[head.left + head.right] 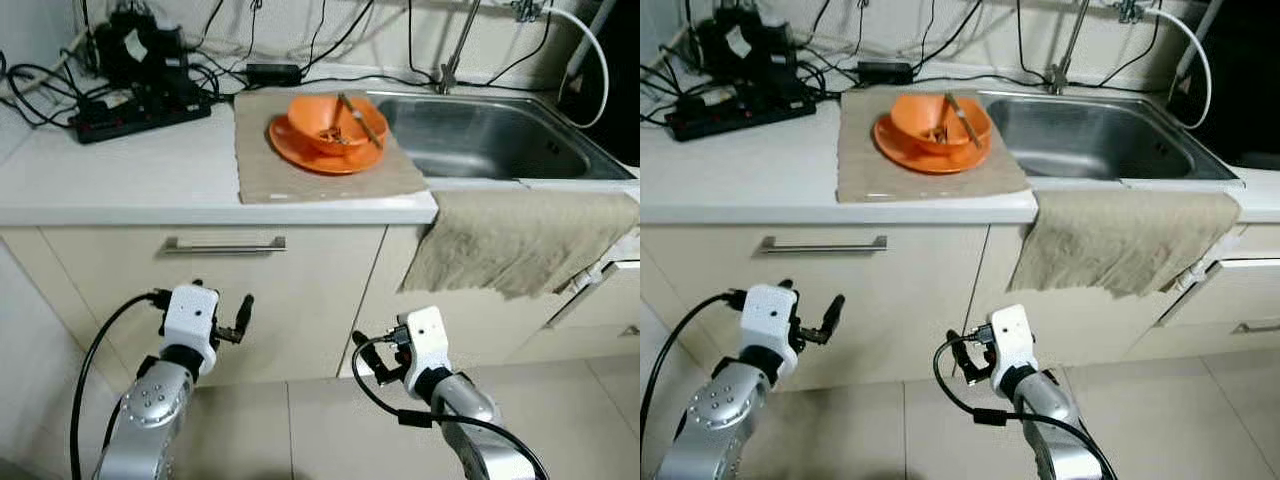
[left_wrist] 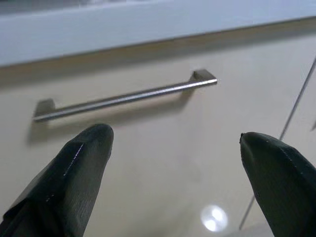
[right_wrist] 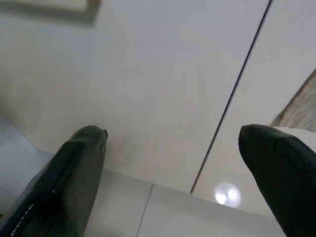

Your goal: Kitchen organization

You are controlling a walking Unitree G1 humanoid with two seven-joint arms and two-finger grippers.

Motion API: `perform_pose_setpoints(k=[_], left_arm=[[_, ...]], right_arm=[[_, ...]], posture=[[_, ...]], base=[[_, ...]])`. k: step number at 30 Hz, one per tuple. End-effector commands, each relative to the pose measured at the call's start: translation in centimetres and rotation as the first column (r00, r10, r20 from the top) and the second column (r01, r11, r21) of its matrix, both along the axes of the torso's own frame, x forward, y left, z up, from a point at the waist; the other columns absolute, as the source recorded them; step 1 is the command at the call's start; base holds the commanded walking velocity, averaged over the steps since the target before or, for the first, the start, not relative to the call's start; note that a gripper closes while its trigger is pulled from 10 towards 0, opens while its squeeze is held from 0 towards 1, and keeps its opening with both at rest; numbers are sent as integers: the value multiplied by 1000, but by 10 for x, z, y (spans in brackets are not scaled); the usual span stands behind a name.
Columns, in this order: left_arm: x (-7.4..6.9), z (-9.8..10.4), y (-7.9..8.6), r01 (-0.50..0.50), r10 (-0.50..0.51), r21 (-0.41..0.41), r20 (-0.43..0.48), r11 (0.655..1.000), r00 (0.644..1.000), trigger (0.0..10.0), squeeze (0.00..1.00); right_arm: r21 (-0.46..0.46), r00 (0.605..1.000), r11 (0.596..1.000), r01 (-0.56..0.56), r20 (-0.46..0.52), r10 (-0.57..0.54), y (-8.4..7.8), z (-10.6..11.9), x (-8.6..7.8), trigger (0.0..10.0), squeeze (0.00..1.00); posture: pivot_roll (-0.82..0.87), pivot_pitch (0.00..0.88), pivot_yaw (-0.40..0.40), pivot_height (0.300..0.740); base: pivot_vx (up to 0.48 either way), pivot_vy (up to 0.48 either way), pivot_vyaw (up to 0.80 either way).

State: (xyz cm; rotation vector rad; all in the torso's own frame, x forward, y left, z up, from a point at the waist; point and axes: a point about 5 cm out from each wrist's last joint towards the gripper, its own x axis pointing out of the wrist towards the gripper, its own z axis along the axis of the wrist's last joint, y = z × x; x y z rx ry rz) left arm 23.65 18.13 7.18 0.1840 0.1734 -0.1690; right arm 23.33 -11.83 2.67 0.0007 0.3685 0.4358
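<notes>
Fingers [image 2: 79, 168] of the left gripper [image 2: 175, 163] are spread wide, empty, with the drawer handle [image 2: 123, 98] just beyond their tips. The right gripper [image 3: 173, 163] is spread too, facing the cabinet seam [image 3: 232, 98]. Above both, a bowl [image 1: 335, 122] with utensils sits on a plate [image 1: 300, 150] on a mat [image 1: 260, 170], beside the sink [image 1: 480, 135]; a towel [image 1: 520, 240] hangs over the counter edge, its corner in the right wrist view

No text, label, brand or number can be read in these pictures. The white tags on the black devices [image 1: 140, 55] at the counter's back are too blurred.
</notes>
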Motion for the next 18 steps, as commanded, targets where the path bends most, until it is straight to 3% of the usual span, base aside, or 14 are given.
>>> perform_pose_setpoints(k=[1,5,8,13,18], left_arm=[[3,4,-4,-9,9,-2,29,1000,1000,10000,0],[6,11,-4,-21,21,-12,49,1000,999,10000,0],[10,19,-5,-20,21,-19,80,1000,997,10000,0],[17,34,-8,-18,22,-27,128,999,992,10000,0],[22,46,-9,-17,22,-32,171,999,985,10000,0]], right_arm=[[-39,996,999,16,87,-13,-7,12,8,10000,0],[-83,979,996,-19,200,35,-4,27,13,10000,0],[-60,967,998,-25,253,39,-1,38,17,10000,0],[5,955,999,36,294,-36,-3,51,25,10000,0],[-23,942,998,53,334,-42,-4,58,28,10000,0]], posture=[[-8,0,-38,740],[-8,0,-39,740],[-9,0,-39,740],[-9,0,-38,740],[-11,0,-37,740]], base=[[0,-450,0],[0,-452,0],[0,-451,0],[0,-452,266],[0,-460,0]])
